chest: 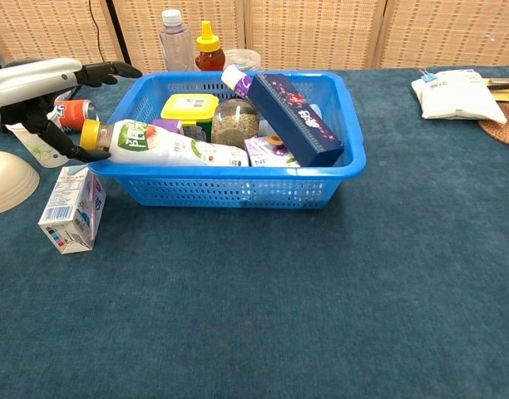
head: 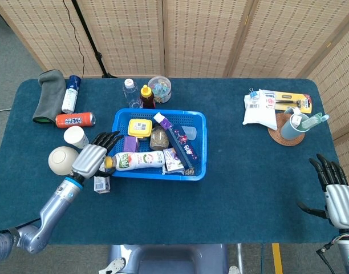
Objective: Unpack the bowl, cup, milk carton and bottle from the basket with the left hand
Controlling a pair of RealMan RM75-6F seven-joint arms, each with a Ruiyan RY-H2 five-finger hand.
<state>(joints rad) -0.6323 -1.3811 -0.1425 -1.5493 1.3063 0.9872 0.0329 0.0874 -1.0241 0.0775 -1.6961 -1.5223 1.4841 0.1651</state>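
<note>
From the head view, the blue plastic mesh basket (head: pixel 159 144) sat left of centre on the dark blue tabletop (head: pixel 248 182). Three of the four items lay outside it, to its left: the cream upturned bowl (head: pixel 62 159), the white paper cup (head: pixel 76 136) just beyond it, and the small white milk carton (head: pixel 101 183) near the basket's near-left corner. By that showing, only the white plastic bottle with the yellow cap and green label (head: pixel 137 160) was left to unpack. It lay on its side along the basket's near wall, long axis running left to right, cap pointing left over the rim. The left hand (head: pixel 93 157) hovered at that cap with its fingers spread; whether they touched the bottle I could not tell. The right hand (head: pixel 336 194) was at the near right edge, well apart from everything, fingers apart and holding nothing.

From the chest view, the bottle (chest: pixel 167 145) rested across other goods in the basket (chest: pixel 238 189), cap at the left rim. The left hand (chest: pixel 45 93) reached over the cap, dark fingers (chest: pixel 113 72) apart and one curling below the cap, no grip closed as far as I could judge. The carton (chest: pixel 71 208) stood beside the basket and the bowl (chest: pixel 7 179) at the left edge.
</note>
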